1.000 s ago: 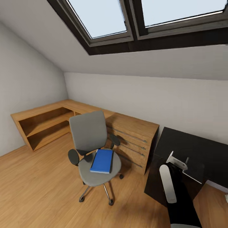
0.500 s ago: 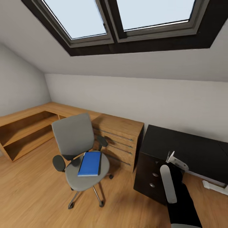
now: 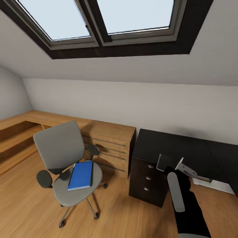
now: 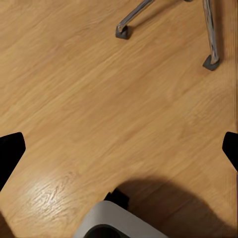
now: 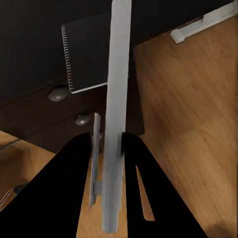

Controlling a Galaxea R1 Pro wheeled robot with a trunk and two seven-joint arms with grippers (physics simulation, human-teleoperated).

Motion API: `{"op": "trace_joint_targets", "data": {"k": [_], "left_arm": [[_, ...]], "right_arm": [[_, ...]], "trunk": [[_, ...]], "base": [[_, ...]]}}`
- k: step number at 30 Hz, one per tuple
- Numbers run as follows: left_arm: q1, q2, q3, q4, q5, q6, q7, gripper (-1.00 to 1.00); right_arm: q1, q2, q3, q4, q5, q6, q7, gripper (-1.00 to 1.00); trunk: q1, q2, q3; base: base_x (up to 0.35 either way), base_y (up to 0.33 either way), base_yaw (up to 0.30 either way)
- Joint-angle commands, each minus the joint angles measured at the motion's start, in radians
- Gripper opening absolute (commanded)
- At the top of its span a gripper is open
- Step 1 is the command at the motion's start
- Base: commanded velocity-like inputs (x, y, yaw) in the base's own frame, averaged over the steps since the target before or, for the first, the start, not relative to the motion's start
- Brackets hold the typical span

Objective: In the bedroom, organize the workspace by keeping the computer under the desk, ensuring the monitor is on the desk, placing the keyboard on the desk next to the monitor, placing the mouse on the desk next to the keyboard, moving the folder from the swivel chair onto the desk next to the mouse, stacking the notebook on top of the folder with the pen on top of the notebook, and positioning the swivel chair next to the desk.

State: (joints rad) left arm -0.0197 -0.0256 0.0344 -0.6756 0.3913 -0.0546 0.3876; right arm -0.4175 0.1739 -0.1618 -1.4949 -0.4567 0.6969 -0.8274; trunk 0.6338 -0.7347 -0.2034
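The swivel chair (image 3: 62,155) stands on the wood floor at the left, its grey seat carrying the blue folder (image 3: 80,175). To its right is the black desk (image 3: 185,148) with its drawer unit (image 3: 147,178). The notebook (image 3: 164,162) lies on the desk's near corner; its spiral edge is plain on the notebook (image 5: 87,54) in the right wrist view. My right gripper (image 3: 178,170) hovers just in front of that corner. That right gripper (image 5: 113,144) is shut on a thin grey slab seen edge-on, the keyboard (image 5: 119,74). My left gripper (image 4: 119,153) is open over bare floor near the chair's castors (image 4: 122,32).
A light wooden dresser (image 3: 109,142) with bar handles stands against the wall between chair and desk, joined to low wooden shelving (image 3: 13,132) at the left. Dark-framed skylights (image 3: 99,19) sit in the sloped ceiling. A white desk foot (image 3: 215,185) rests on the floor.
The whole view has swung to the right: chair, folder and dresser now sit further left, and more of the desk and the notebook show. My right arm keeps its place in the picture.
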Motion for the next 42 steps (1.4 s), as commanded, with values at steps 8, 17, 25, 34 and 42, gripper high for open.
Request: {"op": "trace_joint_targets", "data": {"k": [8,17,25,34,42], "left_arm": [[0.000,0.000,0.001,0.000,0.011,-0.005,0.001,1.00],[0.000,0.000,0.000,0.000,0.011,-0.005,0.001,1.00],[0.000,0.000,-0.001,0.001,0.011,-0.005,0.001,1.00],[0.000,0.000,-0.001,0.001,0.011,-0.005,0.001,1.00],[0.000,0.000,-0.001,0.001,0.011,-0.005,0.001,1.00]], "right_arm": [[-0.001,0.001,-0.001,-0.001,-0.008,0.000,-0.006,-1.00],[-0.001,0.001,-0.001,-0.001,-0.008,0.000,-0.006,-1.00],[-0.001,0.001,-0.001,-0.001,-0.008,0.000,-0.006,-1.00],[-0.001,0.001,-0.001,0.001,-0.008,-0.001,-0.006,-1.00],[-0.001,0.001,0.001,0.001,-0.008,-0.001,-0.006,-1.00]], "trunk": [[0.000,-0.001,-0.002],[0.000,-0.001,-0.002],[0.000,-0.001,-0.002],[0.000,-0.001,-0.002],[0.000,-0.001,-0.002]], "base": [[0.000,0.000,-0.292],[0.000,0.000,-0.292],[0.000,0.000,-0.292],[0.000,0.000,-0.292],[0.000,0.000,-0.292]]}}
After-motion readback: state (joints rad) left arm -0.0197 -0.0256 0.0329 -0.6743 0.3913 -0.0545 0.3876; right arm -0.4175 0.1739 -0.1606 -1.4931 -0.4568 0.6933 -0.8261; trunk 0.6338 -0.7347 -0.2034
